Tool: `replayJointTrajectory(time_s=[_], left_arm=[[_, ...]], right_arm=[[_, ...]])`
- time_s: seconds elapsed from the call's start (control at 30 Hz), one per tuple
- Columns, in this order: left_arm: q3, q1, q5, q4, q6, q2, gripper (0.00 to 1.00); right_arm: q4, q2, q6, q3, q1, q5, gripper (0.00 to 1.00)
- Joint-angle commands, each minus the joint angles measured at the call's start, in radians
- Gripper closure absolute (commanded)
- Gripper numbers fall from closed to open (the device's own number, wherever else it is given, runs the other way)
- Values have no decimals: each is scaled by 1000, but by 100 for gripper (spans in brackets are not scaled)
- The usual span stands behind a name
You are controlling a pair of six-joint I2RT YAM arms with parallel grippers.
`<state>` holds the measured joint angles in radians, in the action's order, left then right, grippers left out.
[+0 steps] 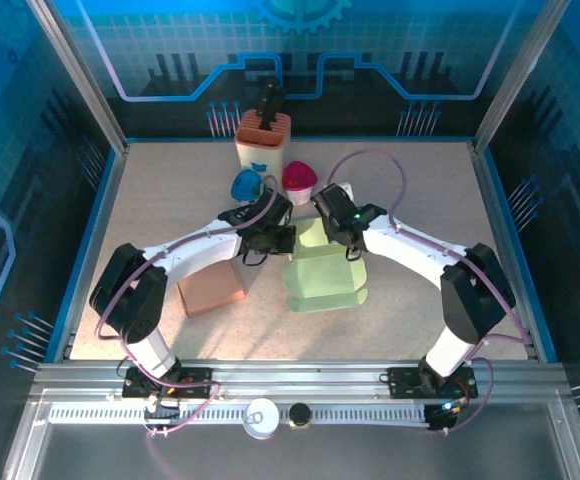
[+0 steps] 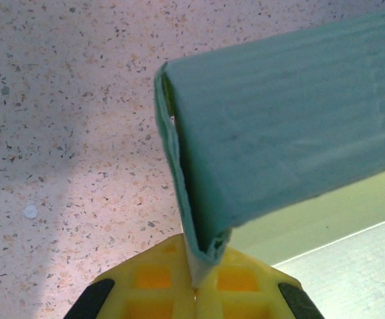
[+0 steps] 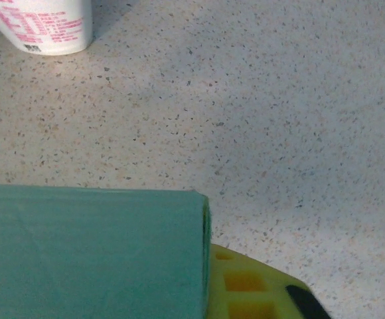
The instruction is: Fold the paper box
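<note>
The pale green paper box (image 1: pixel 325 278) lies partly folded at the middle of the table, its far flap raised between the two arms. My left gripper (image 1: pixel 273 238) is at the flap's left end. In the left wrist view its yellow fingers (image 2: pixel 154 284) are pressed together, and my left gripper (image 2: pixel 199 272) is shut on the flap's folded corner (image 2: pixel 209 249). My right gripper (image 1: pixel 345 236) is at the flap's right end. In the right wrist view the green box (image 3: pixel 93 252) hides one finger and its end lies against the other yellow finger (image 3: pixel 249 289).
A brown cardboard box (image 1: pixel 210 290) sits left of the green one. Behind the grippers are a blue piece (image 1: pixel 246 185), a pink piece (image 1: pixel 298 177) and an orange-and-white holder (image 1: pixel 263 140). A white container with pink print (image 3: pixel 46 26) stands beyond the right gripper.
</note>
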<state>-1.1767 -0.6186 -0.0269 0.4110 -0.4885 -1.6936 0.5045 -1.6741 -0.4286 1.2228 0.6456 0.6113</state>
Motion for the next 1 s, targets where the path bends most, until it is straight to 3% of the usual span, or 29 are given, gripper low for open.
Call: replayJointTrajectory(time_s=[0.0,0.17,0.3,0.73,0.8,0.9,0.97], left_arm=[[31,-8,-24,-59,13,-16,100],[107,-8,-42,-179,-15,-25,100],[162,-8,-39,-276,-33,-35,89],[185,-33,-52,-345,-53,-111,81],[186,-36,-62,-347,-53,-113,84],[185,-44,-97,-342,-52,-114,96],[175,-51,-129,-322,-55,-119,98]], right_arm=[[-10,-15,-26,-32,1,10,100],[-59,-3,-25,-83,10,5,100],[-64,-18,-20,-83,9,-2,100],[-64,-33,-33,-79,15,-11,100],[-63,-33,-35,-78,15,-10,100],[-62,-27,-39,-83,15,-6,100],[-54,-25,-44,-80,14,2,100]])
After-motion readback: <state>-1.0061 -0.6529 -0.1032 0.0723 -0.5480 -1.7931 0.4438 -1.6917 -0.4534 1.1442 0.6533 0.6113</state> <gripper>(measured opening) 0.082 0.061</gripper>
